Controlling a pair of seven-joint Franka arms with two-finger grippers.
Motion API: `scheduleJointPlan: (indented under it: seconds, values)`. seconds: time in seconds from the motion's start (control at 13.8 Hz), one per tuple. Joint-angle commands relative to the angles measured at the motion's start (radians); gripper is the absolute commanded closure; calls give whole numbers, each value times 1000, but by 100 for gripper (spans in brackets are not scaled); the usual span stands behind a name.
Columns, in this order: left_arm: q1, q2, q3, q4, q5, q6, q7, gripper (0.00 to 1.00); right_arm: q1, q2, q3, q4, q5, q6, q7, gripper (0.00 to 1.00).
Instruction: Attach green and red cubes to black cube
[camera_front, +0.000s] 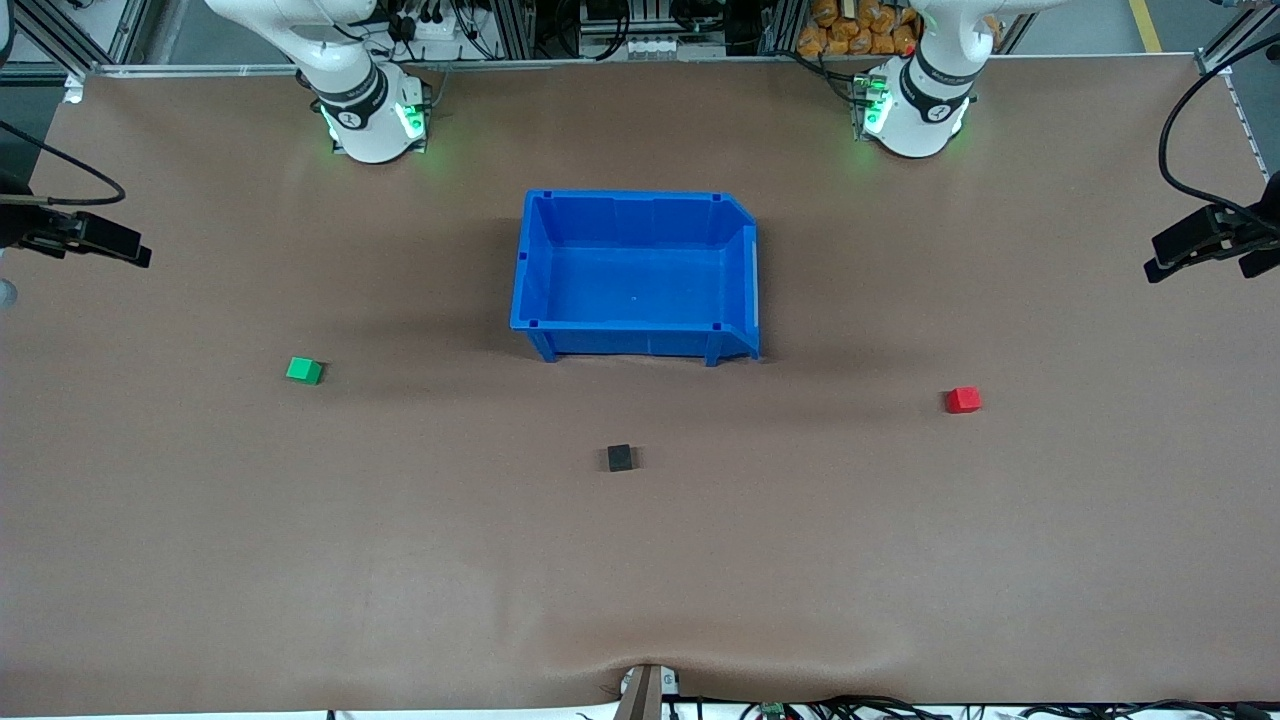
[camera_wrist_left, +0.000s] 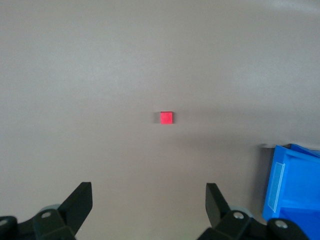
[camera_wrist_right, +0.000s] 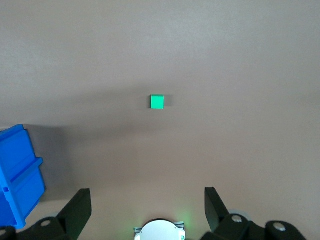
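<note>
Worktop (camera_front: 300, 560), bare and brown, carries everything, and nearest the front camera on it sits the black cube (camera_front: 620, 458), alone and roughly midway between the two arms' ends. A little farther from the camera lie the other two: the red cube (camera_front: 964, 400) toward the left arm's end, the green cube (camera_front: 304, 371) toward the right arm's end, each well apart from the black one. Farther still stands the blue bin (camera_front: 640, 340), with nothing seen in it.

No cube is held or joined, so the work seems to be at its very start. The left gripper (camera_wrist_left: 149, 202) hangs high over the worktop with the red cube in its wrist view, jaws spread wide and holding nothing; the right gripper (camera_wrist_right: 148, 205) hangs likewise over the green cube, wide and empty.

To do the first pick well, each gripper should probably come straight down, centred on its cube, jaws squared to two flat faces. Gripping low leaves the mating face free to meet the black cube squarely.
</note>
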Motion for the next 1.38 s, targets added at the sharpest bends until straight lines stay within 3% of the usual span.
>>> scheduleJointPlan:
  seconds: [0.0,0.65,0.87,1.09,1.31]
  values:
    - [4,-4,-1,12,-8,-19,1,0,8,3,0,3,-3,4,13,0]
    - [1,-1,-3,14,-7,-19,-4,0,2,0,0,0,-3,-10,-4,0]
    - [3,19,0,11,-4,-19,-16,0,-9,-16,-5,-48,-3,-13,-34,0]
    - [1,31,-1,11,7,-19,-16,0,-41,-82,-7,-159,-3,4,-70,0]
    - [23,111,5,15,12,-5,-21,0,-43,-180,-10,-358,-3,158,-70,0]
